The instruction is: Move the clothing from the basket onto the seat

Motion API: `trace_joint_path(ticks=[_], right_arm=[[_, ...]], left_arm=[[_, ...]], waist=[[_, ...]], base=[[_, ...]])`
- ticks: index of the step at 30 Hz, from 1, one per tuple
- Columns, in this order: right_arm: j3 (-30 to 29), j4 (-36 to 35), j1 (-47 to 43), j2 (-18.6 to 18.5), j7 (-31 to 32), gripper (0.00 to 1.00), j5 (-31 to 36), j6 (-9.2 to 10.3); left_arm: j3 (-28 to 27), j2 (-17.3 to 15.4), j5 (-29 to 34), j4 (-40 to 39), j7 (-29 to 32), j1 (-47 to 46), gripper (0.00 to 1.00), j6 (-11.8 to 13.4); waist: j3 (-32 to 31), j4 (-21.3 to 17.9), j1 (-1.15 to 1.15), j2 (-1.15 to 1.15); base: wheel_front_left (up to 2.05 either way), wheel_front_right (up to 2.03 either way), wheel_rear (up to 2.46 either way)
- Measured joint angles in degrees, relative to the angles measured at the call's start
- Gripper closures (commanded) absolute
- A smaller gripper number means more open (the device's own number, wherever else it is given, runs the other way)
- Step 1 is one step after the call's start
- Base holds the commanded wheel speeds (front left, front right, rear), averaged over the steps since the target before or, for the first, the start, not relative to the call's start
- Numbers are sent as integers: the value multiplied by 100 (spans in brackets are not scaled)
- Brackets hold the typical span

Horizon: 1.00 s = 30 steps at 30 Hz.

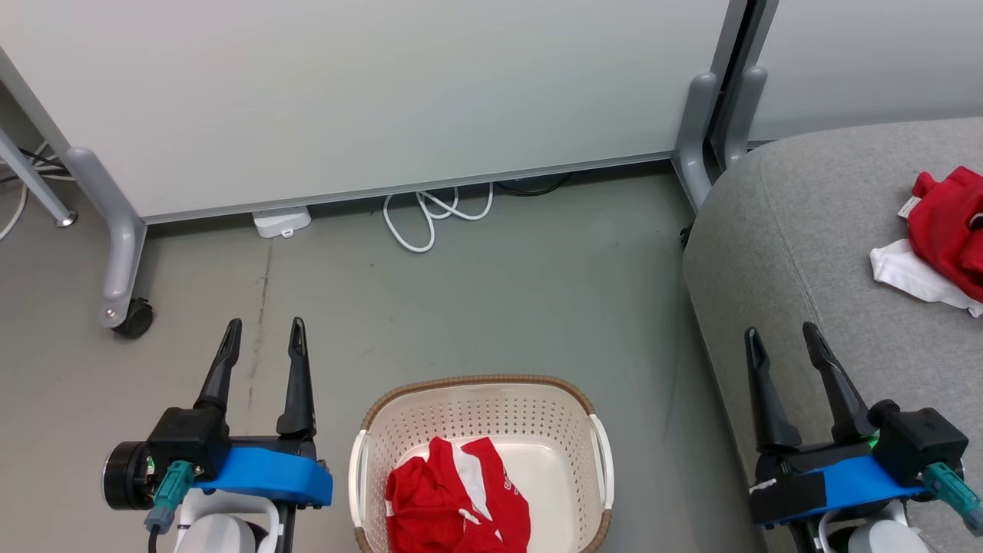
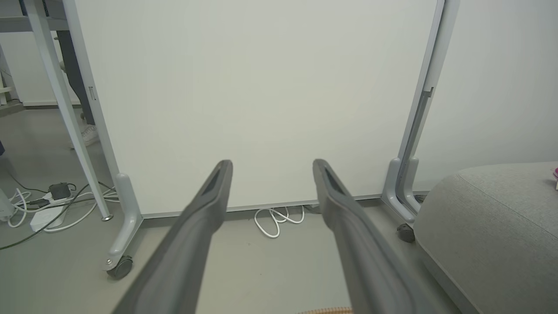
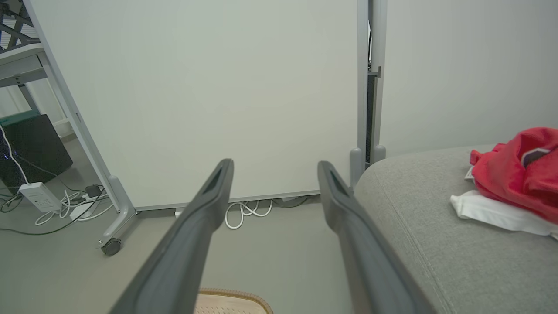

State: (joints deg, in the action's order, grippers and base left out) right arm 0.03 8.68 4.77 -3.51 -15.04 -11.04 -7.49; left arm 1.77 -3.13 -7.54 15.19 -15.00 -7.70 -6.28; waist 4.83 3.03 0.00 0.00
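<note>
floor [image 1: 499, 292]: basket [image 1: 476, 382] holds crumpled red-white clothing [image 1: 453, 499], maybe jersey; left tool [image 1: 266, 326], right tool [image 1: 781, 332] apart.

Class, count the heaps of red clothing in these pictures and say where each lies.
2. One red heap lies in the basket on the floor; the other heap lies on the grey seat, partly over a white cloth. Either heap may hide further garments.

The basket [image 1: 476, 415] runs off the bottom of the head view, so its near end is hidden. The red clothes [image 1: 453, 503] inside it are cut off too, and their white print is too small to read. Right of the basket, the seat [image 1: 806, 246] and its red pile [image 1: 948, 223] run off the side.
</note>
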Motion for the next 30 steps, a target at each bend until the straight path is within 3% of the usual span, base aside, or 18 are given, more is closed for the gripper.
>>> trace_joint_path(ticks=[8,16,21,30], right_arm=[[58,2,-1,20,0,0,12,0],[140,-42,168,22,0,0,11,0],[148,-176,487,3,0,0,-4,0],[230,-417,1119,16,0,0,-59,0]], left_arm=[[-36,13,64,68,0,-12,0,-31],[318,-25,158,522,-1,-521,0,-83],[788,-277,147,1068,-1,-1129,0,-92],[2202,-754,-63,2312,-5,-2407,0,-118]], waist=[[35,-13,0,0],[226,-118,0,0],[528,-237,1,0],[1454,-504,2,0]], base=[[0,0,0],[0,0,0],[0,0,0],[0,0,0]])
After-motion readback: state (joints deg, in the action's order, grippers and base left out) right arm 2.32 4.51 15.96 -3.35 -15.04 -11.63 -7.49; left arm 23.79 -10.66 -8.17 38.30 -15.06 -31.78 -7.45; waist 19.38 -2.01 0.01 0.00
